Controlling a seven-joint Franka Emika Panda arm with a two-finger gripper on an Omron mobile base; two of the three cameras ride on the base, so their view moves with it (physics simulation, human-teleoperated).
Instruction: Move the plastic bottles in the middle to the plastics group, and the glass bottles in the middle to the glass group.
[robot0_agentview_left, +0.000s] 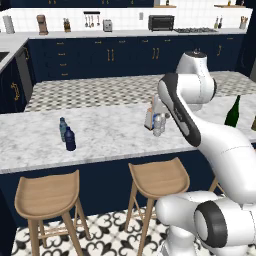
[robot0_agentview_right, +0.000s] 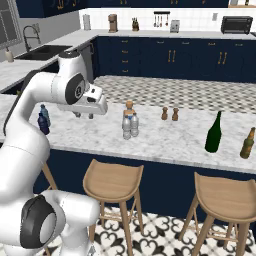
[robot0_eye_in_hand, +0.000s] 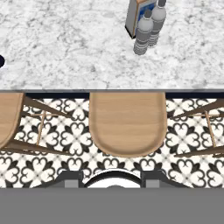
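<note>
Nearest: gripper, fingers open with nothing between them, held above the marble counter.

Middle cluster: two plastic bottles touching each other, just beside the glass bottle.

Farther out: plastics group to the left; glass group to the right.

Step judged: none moved yet. Next move calls for descending on one clear bottle.
</note>
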